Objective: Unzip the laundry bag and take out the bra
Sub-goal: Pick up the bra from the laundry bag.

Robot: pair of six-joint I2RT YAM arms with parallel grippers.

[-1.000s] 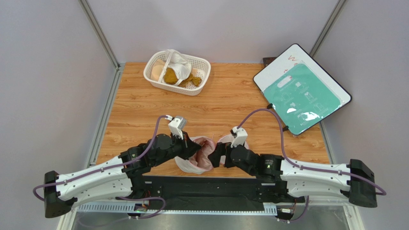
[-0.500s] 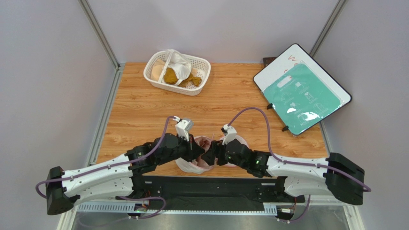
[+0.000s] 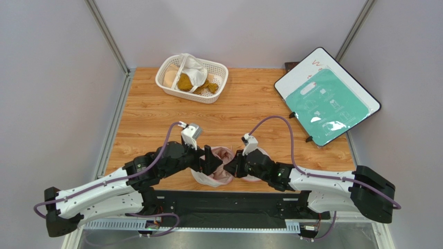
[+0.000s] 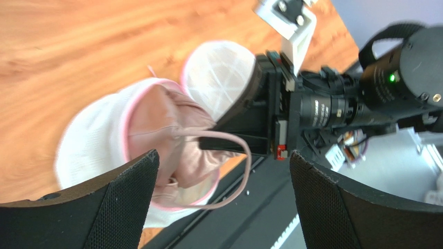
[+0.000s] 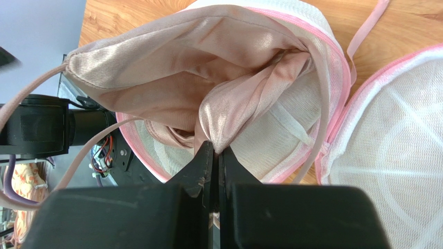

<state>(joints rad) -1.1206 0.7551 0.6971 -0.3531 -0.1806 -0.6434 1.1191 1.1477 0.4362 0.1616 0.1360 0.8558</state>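
The laundry bag (image 3: 204, 179) lies unzipped at the table's near edge, its two white mesh halves with pink trim spread apart. In one half (image 5: 291, 129) sits the mauve-pink bra (image 5: 177, 67), partly bunched up out of the bag; the other half (image 5: 400, 155) is empty. My right gripper (image 5: 217, 149) is shut on a fold of the bra's fabric. My left gripper (image 4: 223, 155) stands wide open above the bag's left half, with a thin bra strap (image 4: 244, 166) looping loosely between its fingers. From above, both grippers meet over the bra (image 3: 222, 154).
A white lattice basket (image 3: 165, 87) holding mustard and white cloths stands at the back left. A tilted board with a green sheet (image 3: 327, 98) lies at the back right. The black base rail (image 3: 223, 199) runs just under the bag.
My left gripper has opened and let go of the bra. My right gripper has moved in to the left and shut on the bra's fabric.
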